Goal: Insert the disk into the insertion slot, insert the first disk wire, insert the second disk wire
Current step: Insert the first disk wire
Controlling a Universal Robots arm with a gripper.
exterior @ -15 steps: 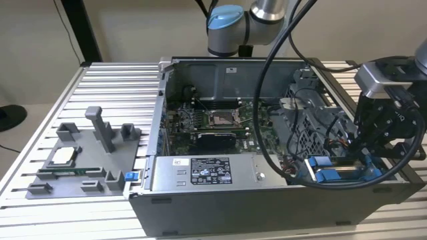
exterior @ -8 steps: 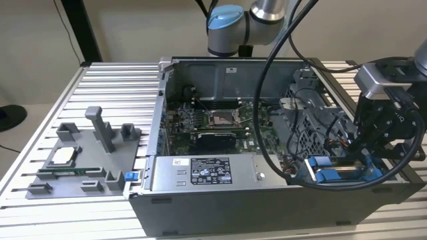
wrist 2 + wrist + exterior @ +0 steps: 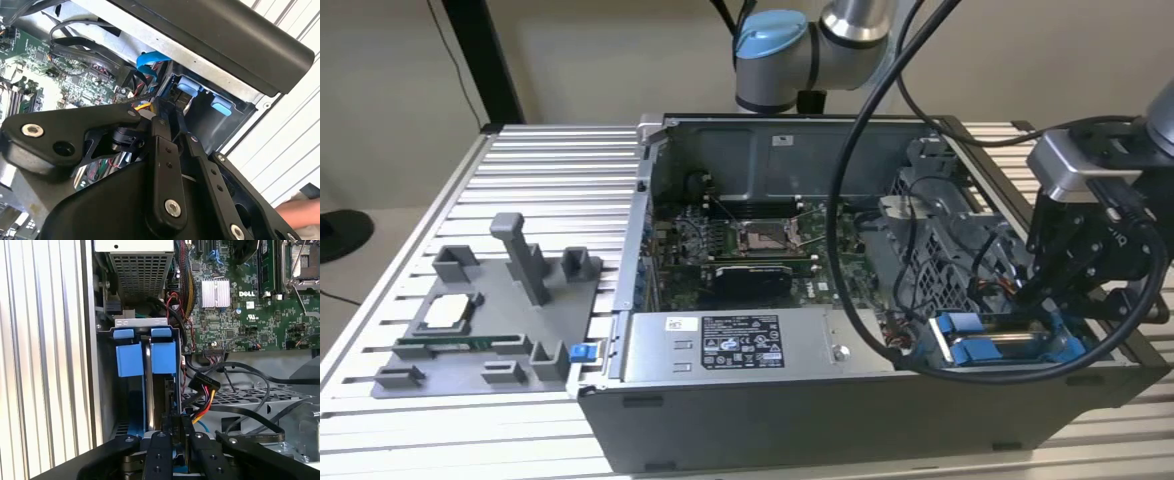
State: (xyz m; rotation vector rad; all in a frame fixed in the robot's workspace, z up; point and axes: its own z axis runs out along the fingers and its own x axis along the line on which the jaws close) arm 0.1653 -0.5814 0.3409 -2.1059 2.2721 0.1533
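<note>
The disk (image 3: 148,390) stands on edge in the insertion slot (image 3: 145,322), its silver side showing between the two blue carrier tabs (image 3: 132,360). In the exterior view the disk (image 3: 987,350) sits in the bay at the case's front corner on that view's right. My gripper (image 3: 178,421) hangs just over the disk's near end, fingers (image 3: 161,450) shut; whether anything is pinched between them is hidden. A black connector with red, yellow and orange wires (image 3: 204,382) lies loose beside the bay. A blue wire (image 3: 150,62) runs down toward my gripper (image 3: 167,107) (image 3: 1051,320).
The grey power-supply box (image 3: 740,345) fills the case's front beside the bay. The motherboard (image 3: 761,245) lies behind it, crossed by black cables (image 3: 250,375). A grey fixture tray (image 3: 480,320) with small parts rests on the ribbed table (image 3: 547,180) at the exterior view's left.
</note>
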